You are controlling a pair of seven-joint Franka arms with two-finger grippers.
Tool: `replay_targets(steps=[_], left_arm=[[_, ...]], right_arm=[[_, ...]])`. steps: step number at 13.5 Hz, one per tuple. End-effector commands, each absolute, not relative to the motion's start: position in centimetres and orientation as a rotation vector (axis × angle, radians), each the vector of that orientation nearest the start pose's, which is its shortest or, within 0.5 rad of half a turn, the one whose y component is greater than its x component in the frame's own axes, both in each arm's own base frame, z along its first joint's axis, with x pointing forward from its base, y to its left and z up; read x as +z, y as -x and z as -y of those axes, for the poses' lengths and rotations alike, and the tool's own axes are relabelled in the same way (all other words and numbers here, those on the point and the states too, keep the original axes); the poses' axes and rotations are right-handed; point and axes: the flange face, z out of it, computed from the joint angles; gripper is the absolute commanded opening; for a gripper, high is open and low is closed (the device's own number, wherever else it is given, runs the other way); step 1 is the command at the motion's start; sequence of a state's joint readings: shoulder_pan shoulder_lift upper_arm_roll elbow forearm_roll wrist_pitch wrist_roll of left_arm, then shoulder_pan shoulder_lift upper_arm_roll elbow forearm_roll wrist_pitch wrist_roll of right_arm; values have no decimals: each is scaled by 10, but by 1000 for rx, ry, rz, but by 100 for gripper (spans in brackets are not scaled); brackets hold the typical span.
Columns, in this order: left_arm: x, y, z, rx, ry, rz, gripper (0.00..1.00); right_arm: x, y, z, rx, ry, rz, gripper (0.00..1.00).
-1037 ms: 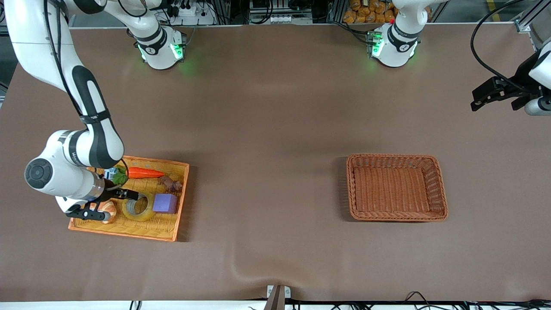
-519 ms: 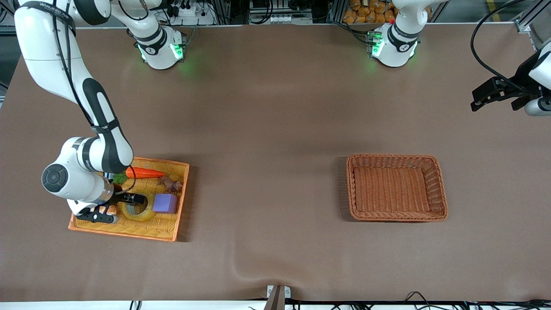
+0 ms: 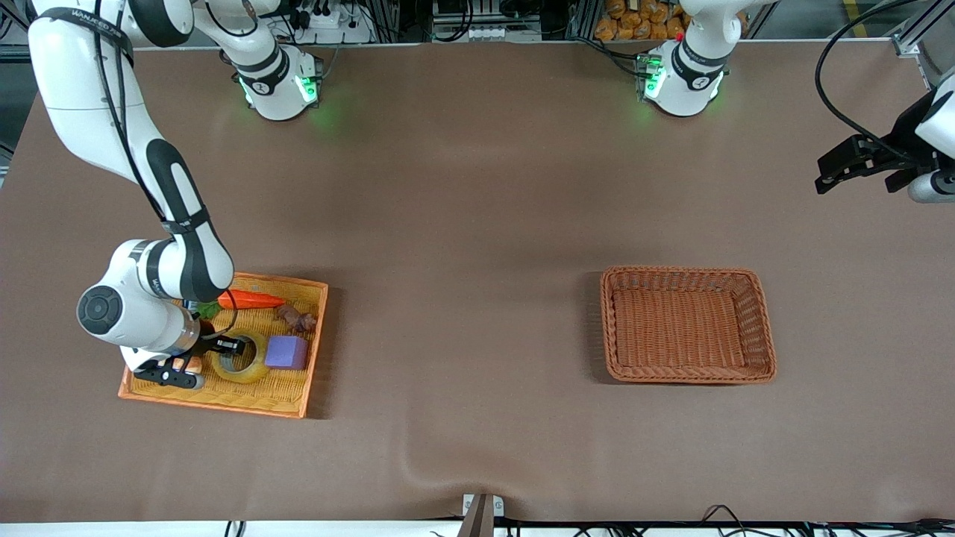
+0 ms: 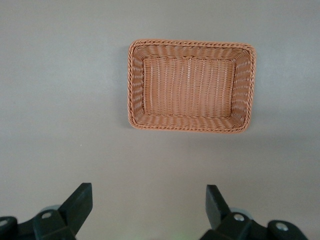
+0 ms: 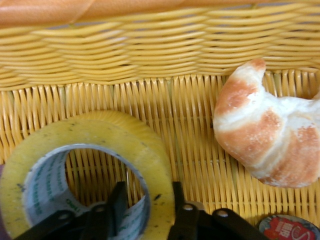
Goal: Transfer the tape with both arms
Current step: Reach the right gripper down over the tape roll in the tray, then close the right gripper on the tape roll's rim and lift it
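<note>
The tape (image 3: 240, 359) sits in the yellow wicker tray (image 3: 298, 395), a purple cube (image 3: 286, 352) right beside it, a croissant (image 5: 265, 135) nearby, and a carrot (image 3: 250, 300) farther from the camera. The right gripper (image 5: 147, 200) is down in the tray, fingers closing on the translucent ring's wall, one inside the core. The left gripper (image 4: 150, 205) waits spread wide, high over the brown table (image 3: 477, 224), with a woven brown basket (image 4: 191, 127) below.

High front camera; two downward wrist cameras.
</note>
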State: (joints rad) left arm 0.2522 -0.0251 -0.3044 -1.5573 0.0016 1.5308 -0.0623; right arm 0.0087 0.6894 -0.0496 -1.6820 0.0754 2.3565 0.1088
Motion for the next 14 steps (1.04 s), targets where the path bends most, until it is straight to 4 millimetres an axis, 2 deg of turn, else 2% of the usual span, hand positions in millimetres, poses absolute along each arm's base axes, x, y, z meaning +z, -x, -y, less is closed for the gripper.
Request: replay_targets(steps=[1, 9, 12, 14], left_arm=[[644, -542, 28, 11, 3146, -6, 100], [645, -542, 27, 9, 3146, -10, 100], [645, -542, 27, 9, 3146, -13, 100], [645, -542, 27, 9, 3146, -10, 100]], right_arm=[[199, -682, 21, 11, 3108, -315, 9], [200, -682, 25, 18, 3109, -301, 9], [210, -683, 26, -1, 3108, -302, 9], [227, -680, 25, 54, 3106, -295, 9]])
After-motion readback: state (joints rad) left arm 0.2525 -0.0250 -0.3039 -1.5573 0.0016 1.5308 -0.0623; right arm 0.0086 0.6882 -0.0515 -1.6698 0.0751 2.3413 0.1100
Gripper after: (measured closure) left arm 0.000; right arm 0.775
